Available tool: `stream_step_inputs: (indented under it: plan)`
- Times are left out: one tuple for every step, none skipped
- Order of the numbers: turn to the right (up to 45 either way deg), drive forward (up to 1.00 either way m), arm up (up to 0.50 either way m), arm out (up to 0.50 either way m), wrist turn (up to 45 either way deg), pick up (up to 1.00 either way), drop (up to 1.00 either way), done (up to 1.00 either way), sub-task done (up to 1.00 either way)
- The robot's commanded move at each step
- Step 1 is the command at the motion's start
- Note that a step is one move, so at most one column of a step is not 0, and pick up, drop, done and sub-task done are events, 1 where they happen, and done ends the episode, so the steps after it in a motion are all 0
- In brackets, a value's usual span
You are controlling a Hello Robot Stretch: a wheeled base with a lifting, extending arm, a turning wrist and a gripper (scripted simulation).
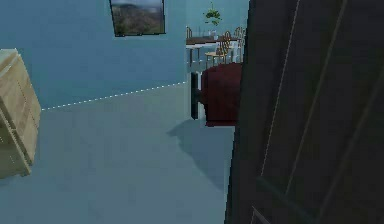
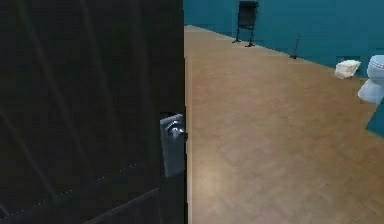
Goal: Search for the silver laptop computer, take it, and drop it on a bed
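A dark panelled door [image 1: 315,120] takes up the forward view's right side. The same dark door [image 2: 90,110] covers the arm side view's left half, with a silver knob [image 2: 176,130] at its edge. Past the door in the forward view stands a dark red piece of furniture [image 1: 222,95], maybe a bed or chair, beside a dark post [image 1: 194,95].
A pale wooden crate or cabinet [image 1: 15,115] stands at the forward view's left edge on a grey-blue floor. A framed picture [image 1: 137,16] hangs on the blue wall; a table with a plant [image 1: 212,18] lies farther back. In the arm side view, a toilet [image 2: 374,78] and a black stand [image 2: 246,20] sit on a wooden floor.
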Motion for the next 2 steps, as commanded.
stream_step_inputs:
  plan:
    - [0.0,0.3,0.0,0.0,0.0,0.0,0.0,0.0,0.0]
    - [-33.0,0.0,0.0,0.0,0.0,0.0,0.0,0.0,0.0]
